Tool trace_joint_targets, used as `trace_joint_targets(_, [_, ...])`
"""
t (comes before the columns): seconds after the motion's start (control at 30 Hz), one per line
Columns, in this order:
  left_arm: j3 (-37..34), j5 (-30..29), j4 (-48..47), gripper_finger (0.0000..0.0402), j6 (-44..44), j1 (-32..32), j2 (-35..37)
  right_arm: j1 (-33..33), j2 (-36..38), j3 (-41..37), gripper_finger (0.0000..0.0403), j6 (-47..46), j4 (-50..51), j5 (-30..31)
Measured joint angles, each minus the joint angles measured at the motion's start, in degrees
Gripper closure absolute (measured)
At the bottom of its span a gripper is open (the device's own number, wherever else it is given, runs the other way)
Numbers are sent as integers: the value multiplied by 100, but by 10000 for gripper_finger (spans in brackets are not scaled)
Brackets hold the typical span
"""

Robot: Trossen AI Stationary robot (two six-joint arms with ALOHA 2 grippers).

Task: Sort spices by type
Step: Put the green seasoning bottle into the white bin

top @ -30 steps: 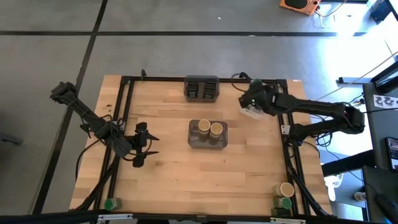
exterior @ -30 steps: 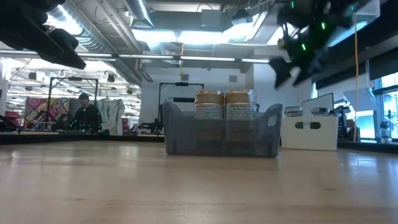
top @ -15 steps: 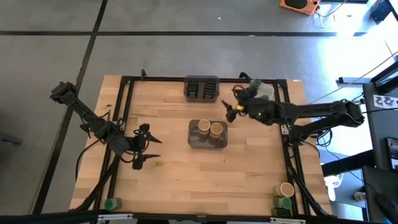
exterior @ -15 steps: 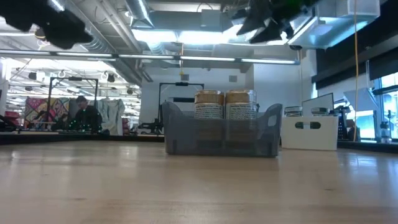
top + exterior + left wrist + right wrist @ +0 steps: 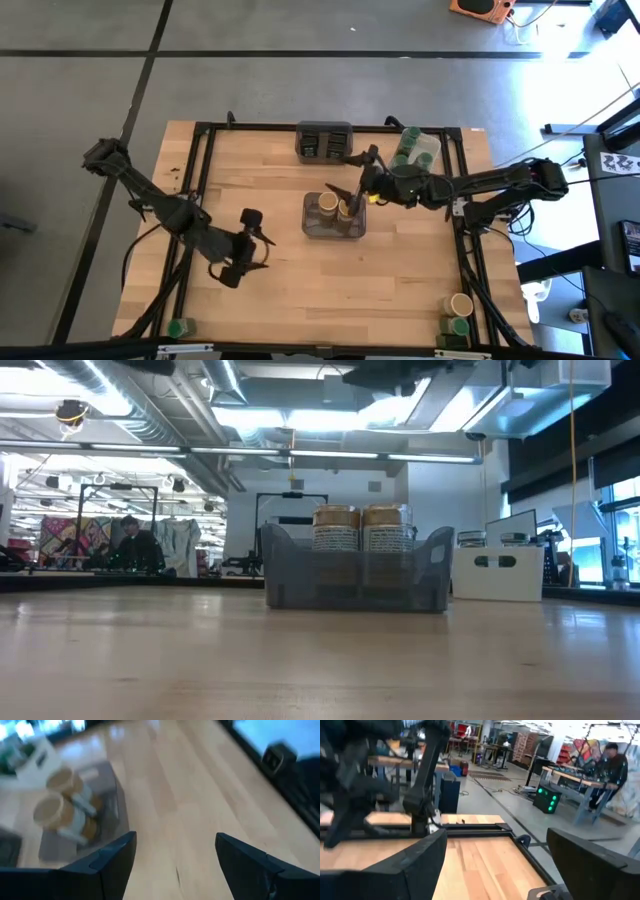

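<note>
Two tan-lidded spice jars (image 5: 337,206) stand in a grey bin (image 5: 312,226) at the table's middle; the low view shows them upright (image 5: 361,528). Dark tins (image 5: 324,142) fill a bin at the far edge. Green-lidded jars (image 5: 412,148) sit in a white tray at the far right. A tan jar (image 5: 460,303) and a green jar (image 5: 458,325) stand at the near right corner, another green jar (image 5: 178,327) at the near left. My right gripper (image 5: 345,175) hovers open just beyond the grey bin. My left gripper (image 5: 262,248) hovers open, left of that bin.
A black frame (image 5: 200,180) runs around the table's left, far and right sides. Bare wood (image 5: 330,290) lies between the grey bin and the near edge. A person (image 5: 612,762) works at a bench in the room beyond the table.
My right gripper has left the white tray at the far right and swung toward the table's left, to beside the grey bin, tipping up from pointing down to level. My left gripper has risen and gone toward the grey bin, rolling a little. Both stay open.
</note>
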State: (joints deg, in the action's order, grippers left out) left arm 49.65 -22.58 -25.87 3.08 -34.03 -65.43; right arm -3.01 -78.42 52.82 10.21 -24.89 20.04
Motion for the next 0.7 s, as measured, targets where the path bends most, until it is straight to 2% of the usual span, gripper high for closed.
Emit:
trace_joint_targets(0.17, [1262, 282, -1992, 132, 855, -126, -778, 44, -72, 2, 63, 357, -543, 80])
trace_joint_targets(0.23, [1645, 682, -2517, 132, 1330, -134, -1012, 44, -65, 2, 63, 381, -851, 81])
trace_joint_targets(0.33, [1948, 1578, -3124, 132, 2294, -145, -1224, 42, -65, 2, 63, 461, -1070, 80])
trace_joint_targets(0.43, [1997, 2558, -3287, 132, 3418, -275, -1285, 39, -65, 2, 63, 606, -981, 82])
trace_joint_targets(0.5, [1997, 2944, -3351, 132, 4218, -516, -1285, 39, -65, 2, 63, 677, -726, 163])
trace_joint_targets(0.57, [1997, 3161, -3386, 132, 5003, -827, -1285, 40, -67, 2, 63, 738, -476, 319])
trace_joint_targets(0.7, [1967, 3206, -3342, 132, 6183, -1435, -1285, 50, -72, 2, 63, 816, -561, 593])
